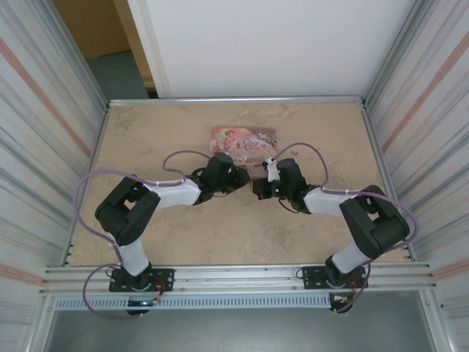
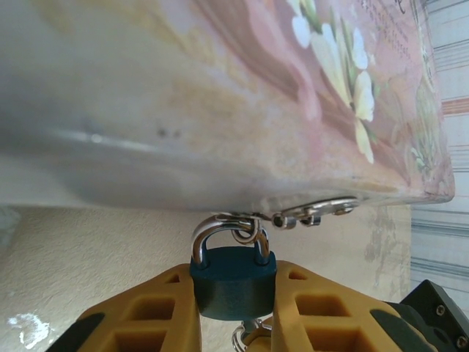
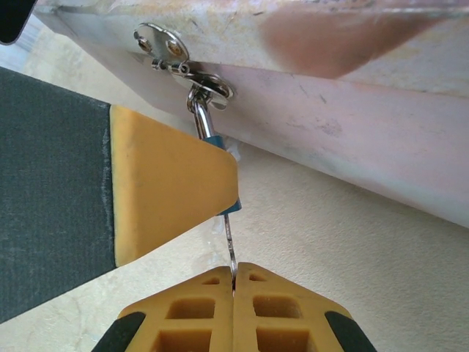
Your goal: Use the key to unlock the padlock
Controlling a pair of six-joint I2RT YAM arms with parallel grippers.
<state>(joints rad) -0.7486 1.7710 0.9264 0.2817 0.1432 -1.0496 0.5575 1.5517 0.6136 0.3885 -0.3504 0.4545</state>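
Two arms engaged | padlock (image 2: 233, 277) hangs shackle-up from clasp (image 2: 315, 213) on tin (image 2: 220, 110) | left jaws part-open, clamping padlock body | right jaws fully closed on key (image 3: 228, 238) | key shaft runs in line from right jaws to padlock underside; the turn is judged to follow that axis.

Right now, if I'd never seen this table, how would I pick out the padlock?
Find the pink flowered tin at the far middle of the table. The padlock is hooked to the silver latch on its side, pinched between two yellow fingers. It is the one dark teal block with a thin silver loop, far smaller than the tin.
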